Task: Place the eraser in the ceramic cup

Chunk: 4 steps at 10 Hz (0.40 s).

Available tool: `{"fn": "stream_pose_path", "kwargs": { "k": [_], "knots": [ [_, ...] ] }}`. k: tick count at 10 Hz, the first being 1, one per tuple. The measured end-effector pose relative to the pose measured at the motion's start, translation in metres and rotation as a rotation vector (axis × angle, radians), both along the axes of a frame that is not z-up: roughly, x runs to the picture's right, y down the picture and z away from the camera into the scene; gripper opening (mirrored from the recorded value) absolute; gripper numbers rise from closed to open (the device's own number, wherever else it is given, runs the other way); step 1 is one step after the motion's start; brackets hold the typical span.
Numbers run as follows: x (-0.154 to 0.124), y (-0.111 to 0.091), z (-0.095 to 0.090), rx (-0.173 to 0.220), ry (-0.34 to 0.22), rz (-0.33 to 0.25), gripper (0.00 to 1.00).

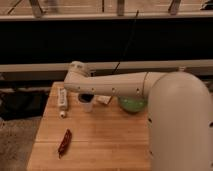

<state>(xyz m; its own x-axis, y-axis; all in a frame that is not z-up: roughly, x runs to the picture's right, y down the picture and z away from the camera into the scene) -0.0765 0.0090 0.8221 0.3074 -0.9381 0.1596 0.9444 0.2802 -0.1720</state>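
Observation:
The ceramic cup (87, 104), small and pale with a dark inside, stands on the wooden table (100, 145) toward its back left. My arm (115, 86) reaches leftward over the table, and its far end bends down right above the cup. The gripper (86, 95) is not clearly visible behind the arm. A white oblong thing (62, 97), possibly the eraser, lies left of the cup near the table's left edge. I cannot tell whether the gripper holds anything.
A green bowl (132, 105) sits right of the cup, partly under the arm. A small pale thing (103, 100) lies between cup and bowl. A red chili-like item (64, 142) lies at the front left. A dark wall with rails runs behind the table.

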Motion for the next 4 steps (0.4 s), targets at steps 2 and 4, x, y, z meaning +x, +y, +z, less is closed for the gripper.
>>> {"fn": "stream_pose_path", "kwargs": {
  "k": [2,4],
  "knots": [
    [0.0006,0.0001,0.0004,0.003,-0.003,-0.001,0.64],
    [0.0007,0.0001,0.0007,0.005,-0.007,-0.001,0.58]
  ]
}}
